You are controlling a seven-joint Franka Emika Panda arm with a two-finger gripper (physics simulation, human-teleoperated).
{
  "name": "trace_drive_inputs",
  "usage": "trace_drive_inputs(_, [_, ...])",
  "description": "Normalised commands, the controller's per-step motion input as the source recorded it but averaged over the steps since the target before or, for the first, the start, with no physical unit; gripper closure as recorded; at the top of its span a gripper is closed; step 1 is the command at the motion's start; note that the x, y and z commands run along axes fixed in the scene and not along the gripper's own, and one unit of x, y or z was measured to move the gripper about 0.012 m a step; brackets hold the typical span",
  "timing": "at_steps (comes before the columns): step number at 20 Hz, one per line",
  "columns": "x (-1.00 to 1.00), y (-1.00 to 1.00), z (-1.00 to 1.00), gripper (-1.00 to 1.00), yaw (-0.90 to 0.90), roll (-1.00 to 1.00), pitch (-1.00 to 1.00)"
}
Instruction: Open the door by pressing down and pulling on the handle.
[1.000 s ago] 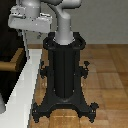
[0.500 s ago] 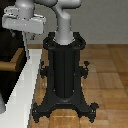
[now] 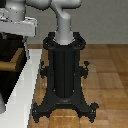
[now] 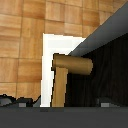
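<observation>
Both views are rendered at low resolution, and edges are softened and pixelated throughout. Even, diffuse light is cast from above; no hard glare is seen. In the exterior view the pedestal [image 3: 64, 75] is left almost featureless black, with a faint shadow beneath it on the floor [image 3: 107, 70]. In the wrist view the handle [image 4: 73, 64] is softly shaded, and the door [image 4: 107, 75] is kept very dark.

The arm [image 3: 60, 15] is built of smooth, rounded pale grey-white segments with a matte finish. A boxy white-and-grey block [image 3: 20, 25] with a darker grey band sits at its wrist end. It rises from a black ribbed pedestal [image 3: 64, 70] with a round collar, small side knobs and splayed feet.
</observation>
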Motion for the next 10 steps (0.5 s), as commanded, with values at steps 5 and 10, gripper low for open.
trace_drive_inputs(5, [0.4, 0.0, 0.0, -1.0, 0.0, 0.0, 0.0])
trace_drive_inputs(10, [0.0, 0.0, 0.0, -1.0, 0.0, 0.0, 0.0])
